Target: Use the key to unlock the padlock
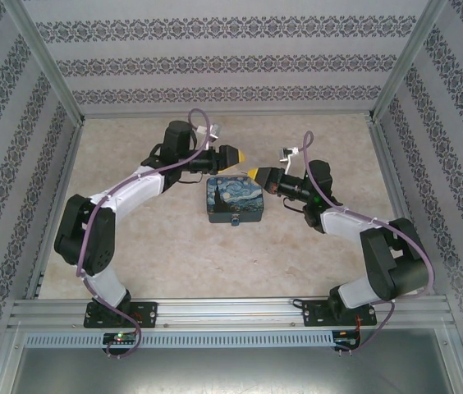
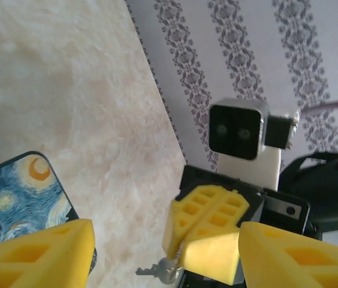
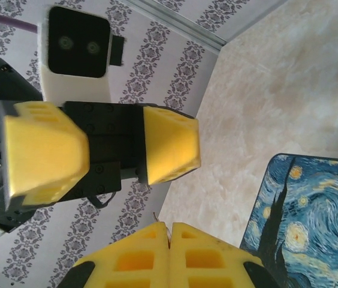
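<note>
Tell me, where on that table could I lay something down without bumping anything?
Bare tabletop lies between the painted box and the rail at the arm bases, and again along the back wall. It is crowded just behind the box, where the left gripper and the right gripper, gripping the key, nearly meet.
</note>
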Action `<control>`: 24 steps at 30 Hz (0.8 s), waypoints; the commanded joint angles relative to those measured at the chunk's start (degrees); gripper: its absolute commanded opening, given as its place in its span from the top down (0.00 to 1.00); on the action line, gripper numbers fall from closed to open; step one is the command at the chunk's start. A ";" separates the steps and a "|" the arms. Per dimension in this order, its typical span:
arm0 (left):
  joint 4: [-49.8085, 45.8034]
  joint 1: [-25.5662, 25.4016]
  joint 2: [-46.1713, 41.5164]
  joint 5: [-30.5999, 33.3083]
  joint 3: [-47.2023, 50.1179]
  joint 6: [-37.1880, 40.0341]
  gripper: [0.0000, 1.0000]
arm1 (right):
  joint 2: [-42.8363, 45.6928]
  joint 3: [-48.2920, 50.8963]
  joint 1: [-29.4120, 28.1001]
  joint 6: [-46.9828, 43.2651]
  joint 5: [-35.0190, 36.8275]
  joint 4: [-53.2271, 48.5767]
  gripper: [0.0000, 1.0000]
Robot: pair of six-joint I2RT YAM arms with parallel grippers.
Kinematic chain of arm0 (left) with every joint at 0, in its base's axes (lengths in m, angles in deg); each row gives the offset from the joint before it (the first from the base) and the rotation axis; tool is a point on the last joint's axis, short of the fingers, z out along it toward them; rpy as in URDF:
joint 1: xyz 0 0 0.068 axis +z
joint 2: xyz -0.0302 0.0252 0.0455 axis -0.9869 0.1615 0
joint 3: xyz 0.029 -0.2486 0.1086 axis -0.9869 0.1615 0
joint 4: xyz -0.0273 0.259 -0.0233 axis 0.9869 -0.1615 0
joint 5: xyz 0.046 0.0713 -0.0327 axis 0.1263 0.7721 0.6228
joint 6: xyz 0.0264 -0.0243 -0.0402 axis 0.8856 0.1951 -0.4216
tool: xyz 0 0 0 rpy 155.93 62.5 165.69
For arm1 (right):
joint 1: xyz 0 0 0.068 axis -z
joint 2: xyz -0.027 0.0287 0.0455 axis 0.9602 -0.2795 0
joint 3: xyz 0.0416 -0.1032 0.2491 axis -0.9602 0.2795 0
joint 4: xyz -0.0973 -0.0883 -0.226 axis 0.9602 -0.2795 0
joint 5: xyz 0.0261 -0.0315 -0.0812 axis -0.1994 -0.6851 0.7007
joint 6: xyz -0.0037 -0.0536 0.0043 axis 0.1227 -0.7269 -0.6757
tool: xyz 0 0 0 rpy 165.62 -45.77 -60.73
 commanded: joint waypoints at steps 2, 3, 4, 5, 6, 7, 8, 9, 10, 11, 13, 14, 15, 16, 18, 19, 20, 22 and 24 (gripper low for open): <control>12.95 0.65 -3.55 3.56 3.76 -13.49 0.33 | 2.54 0.96 -0.94 -0.58 1.48 2.16 1.00; 13.82 0.70 -3.81 4.19 4.66 -15.06 0.33 | 2.75 1.04 -1.05 -0.74 1.69 2.03 1.00; 13.92 0.68 -4.14 5.22 5.46 -16.87 0.32 | 3.10 1.05 -1.23 -0.97 1.95 1.75 1.00; 14.16 0.70 -4.40 6.19 6.34 -18.63 0.30 | 3.37 1.01 -1.50 -1.51 2.22 1.20 1.00; 14.83 0.69 -4.54 6.99 7.05 -20.35 0.30 | 3.72 0.97 -1.68 -2.10 2.53 0.45 1.00; 16.23 0.69 -4.72 7.48 8.24 -22.44 0.30 | 4.14 0.97 -2.00 -2.96 2.98 -0.45 1.00; 17.76 0.68 -4.72 7.93 9.25 -24.50 0.30 | 4.52 0.90 -2.17 -3.84 3.43 -1.31 1.00; 18.84 0.65 -4.71 8.26 9.93 -26.16 0.30 | 4.79 0.93 -2.36 -4.55 3.80 -1.97 1.00; 20.02 0.65 -4.64 8.62 10.75 -28.01 0.30 | 5.13 0.97 -2.65 -5.57 4.34 -2.83 1.00; 20.94 0.68 -4.60 8.97 11.37 -29.92 0.30 | 5.62 0.94 -2.93 -6.86 5.10 -4.13 1.00; 22.58 0.63 -4.50 9.79 12.52 -33.46 0.30 | 6.89 0.73 -3.92 -10.38 7.20 -7.98 1.00; 23.46 0.70 -4.42 10.23 13.15 -35.39 0.30 | 7.77 0.49 -4.63 -12.79 8.97 -10.46 1.00; 24.15 0.61 -4.35 10.55 13.63 -37.12 0.30 | 8.69 0.28 -5.47 -15.55 10.98 -13.19 1.00; 24.63 0.57 -4.31 10.97 14.04 -38.79 0.30 | 9.55 -0.04 -6.26 -18.04 12.83 -15.37 1.00; 24.22 0.52 -4.32 11.90 14.96 -42.14 0.31 | 11.59 -0.59 -8.77 -23.95 18.46 -19.88 1.00; 24.01 0.40 -4.30 12.17 15.13 -43.30 0.31 | 12.37 -0.69 -9.89 -26.26 20.89 -21.02 1.00; 23.46 0.19 -4.24 12.37 15.31 -44.41 0.32 | 13.01 -0.88 -11.05 -28.36 23.31 -22.03 1.00; 21.30 -0.41 -4.23 12.55 15.13 -45.88 0.35 | 13.75 -1.12 -12.64 -31.15 26.94 -22.86 1.00; 19.94 -1.50 -4.14 12.73 14.63 -46.71 0.38 | 13.98 -1.77 -14.12 -33.67 30.61 -23.95 1.00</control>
